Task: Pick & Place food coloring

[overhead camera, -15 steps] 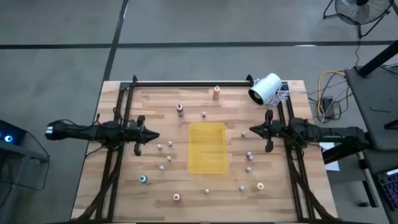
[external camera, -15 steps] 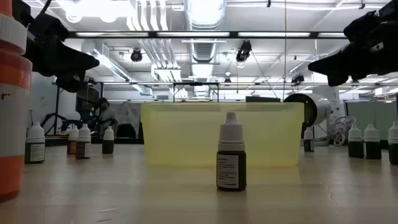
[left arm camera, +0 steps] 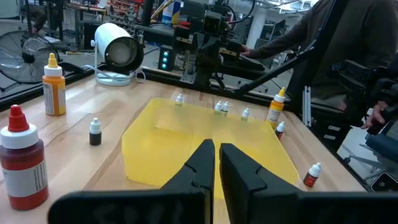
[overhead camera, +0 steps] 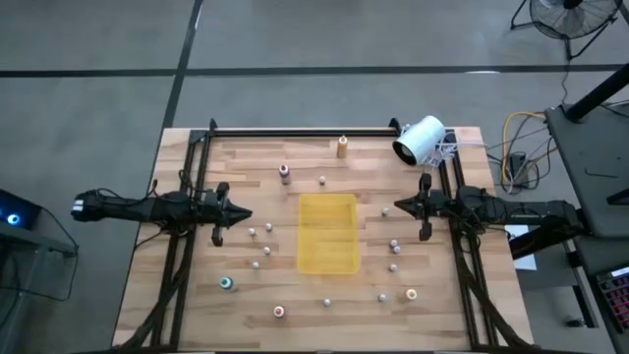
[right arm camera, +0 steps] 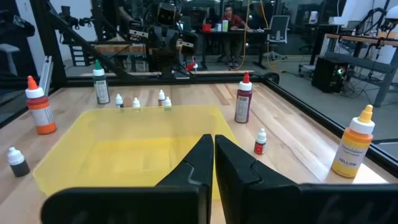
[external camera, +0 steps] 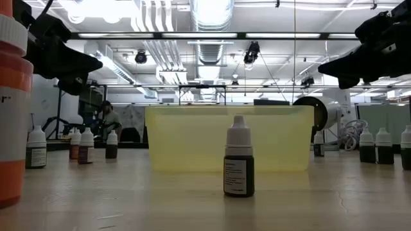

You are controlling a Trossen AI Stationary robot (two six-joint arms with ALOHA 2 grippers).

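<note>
From above, a wooden table [overhead camera: 246,295] holds a yellow tray [overhead camera: 327,232] with food coloring bottles [overhead camera: 284,173] scattered around it. The left gripper [overhead camera: 244,212] and right gripper [overhead camera: 401,206] hover at opposite sides. Both wrist views show closed, empty fingers. Nothing is picked yet; next, open over a bottle.

The bench [overhead camera: 246,285] is pale, matt wood planks. The yellow tray [left arm camera: 186,134] looks like translucent, smooth plastic. The food coloring [external camera: 239,164] bottles seem glossy plastic with paper labels.
</note>
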